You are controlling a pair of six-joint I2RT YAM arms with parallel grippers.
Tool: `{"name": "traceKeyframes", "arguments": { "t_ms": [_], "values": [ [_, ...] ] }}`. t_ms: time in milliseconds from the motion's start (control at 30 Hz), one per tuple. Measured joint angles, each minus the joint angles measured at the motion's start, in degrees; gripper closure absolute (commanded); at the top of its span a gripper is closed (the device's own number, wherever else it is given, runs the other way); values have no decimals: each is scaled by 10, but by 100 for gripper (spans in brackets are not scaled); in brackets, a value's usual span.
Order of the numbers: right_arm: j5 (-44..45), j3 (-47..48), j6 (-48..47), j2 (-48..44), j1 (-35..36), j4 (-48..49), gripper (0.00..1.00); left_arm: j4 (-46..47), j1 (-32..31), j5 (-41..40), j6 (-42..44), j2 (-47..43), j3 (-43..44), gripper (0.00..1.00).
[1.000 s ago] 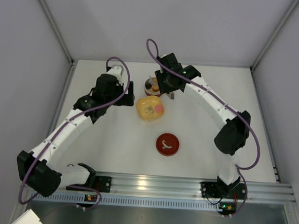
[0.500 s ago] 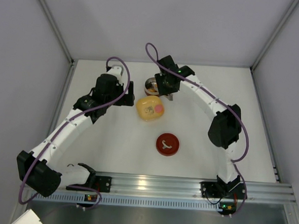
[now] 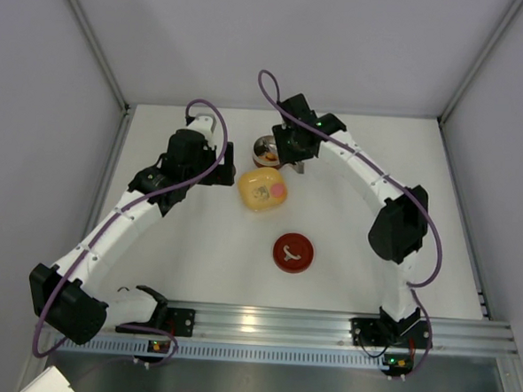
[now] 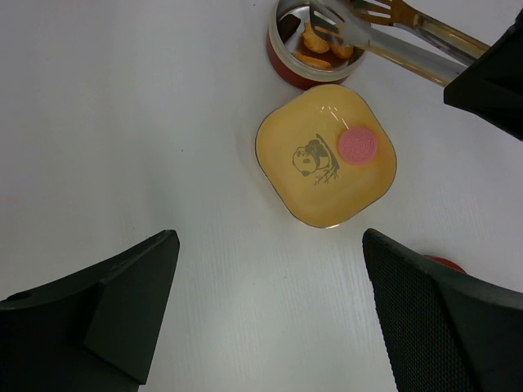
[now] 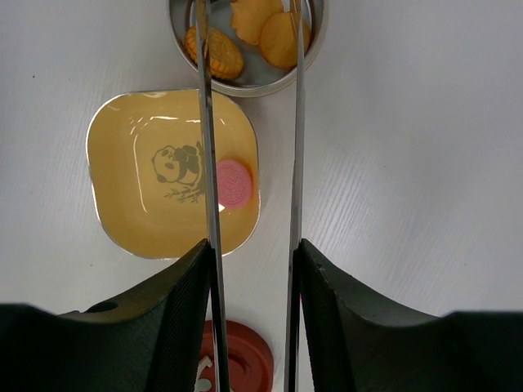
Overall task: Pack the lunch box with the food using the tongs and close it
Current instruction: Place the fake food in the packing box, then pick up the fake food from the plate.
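At top centre of the right wrist view, the right gripper grips the tongs over the lunch box; the left gripper gapes wide.

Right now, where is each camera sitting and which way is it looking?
Top camera: fixed above and behind, looking down on the table; the left arm and right arm both show.
Left wrist camera: on the left arm, looking down at the yellow panda dish; its open left gripper frames the bottom.
Right wrist camera: on the right arm, looking down along the tongs in the right gripper toward the lunch box.
Shared: all three show the dish and the lunch box.
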Motion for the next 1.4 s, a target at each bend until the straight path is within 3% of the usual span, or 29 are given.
{"name": "traceKeyframes", "arguments": {
  "t_ms": [433, 767, 1400],
  "values": [
    [10, -146, 1, -161, 42, -2, 57, 0, 0, 4, 0, 0, 0, 1],
    [28, -203, 2, -168, 85, -5, 58, 0, 0, 8, 0, 0, 0, 1],
    [73, -216, 5, -149, 105, -9, 58, 0, 0, 8, 0, 0, 0, 1]
  ]
}}
